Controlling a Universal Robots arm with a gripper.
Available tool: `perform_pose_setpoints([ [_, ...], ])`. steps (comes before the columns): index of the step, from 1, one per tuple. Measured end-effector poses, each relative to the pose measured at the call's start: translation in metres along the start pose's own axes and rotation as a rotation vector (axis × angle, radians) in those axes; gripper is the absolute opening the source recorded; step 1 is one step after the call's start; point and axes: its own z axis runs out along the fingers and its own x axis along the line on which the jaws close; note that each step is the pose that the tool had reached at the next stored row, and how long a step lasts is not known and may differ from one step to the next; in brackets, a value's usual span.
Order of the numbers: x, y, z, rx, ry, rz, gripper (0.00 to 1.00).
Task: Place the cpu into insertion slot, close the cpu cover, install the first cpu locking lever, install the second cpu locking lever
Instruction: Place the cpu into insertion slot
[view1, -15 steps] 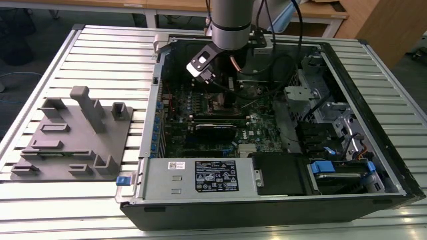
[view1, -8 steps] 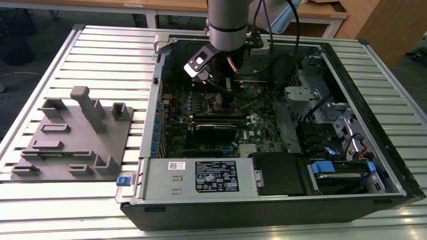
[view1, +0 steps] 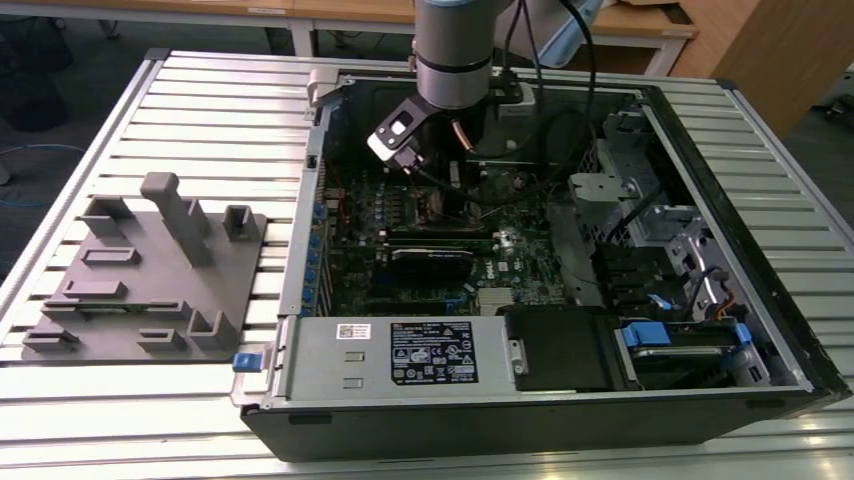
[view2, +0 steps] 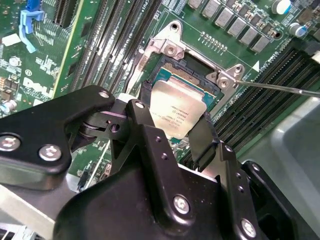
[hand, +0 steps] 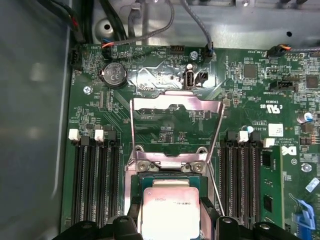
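The cpu (view2: 177, 111), a flat silvery-tan square chip, sits between my two black fingers (view2: 145, 107), and my gripper (view2: 175, 122) is shut on it. It hangs just over the insertion slot (view2: 192, 67), whose silvery rim and teal edge show beyond the chip. In the first wrist view the cpu (hand: 169, 212) is over the insertion slot (hand: 167, 176), and the cpu cover (hand: 150, 102) is swung open and lies back on the green board. A thin locking lever (view2: 280, 89) sticks out sideways from the socket corner. In the exterior view my gripper (view1: 416, 170) reaches down into the open computer case.
Long black memory slots (hand: 95, 180) flank the socket on both sides. A grey power supply (view1: 400, 350) fills the near end of the case, and a black card (view1: 430, 262) lies mid-board. Cables (view1: 587, 150) hang at the far side. A grey fixture plate (view1: 147, 270) rests on the exterior view's left.
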Motion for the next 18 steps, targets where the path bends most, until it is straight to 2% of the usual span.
perform_pose_setpoints([
  [14,0.0000,-0.0018,0.0066,0.0002,-0.0003,0.000,0.54],
  [18,0.0001,-0.0047,0.0069,0.0001,-0.0001,0.000,0.54],
])
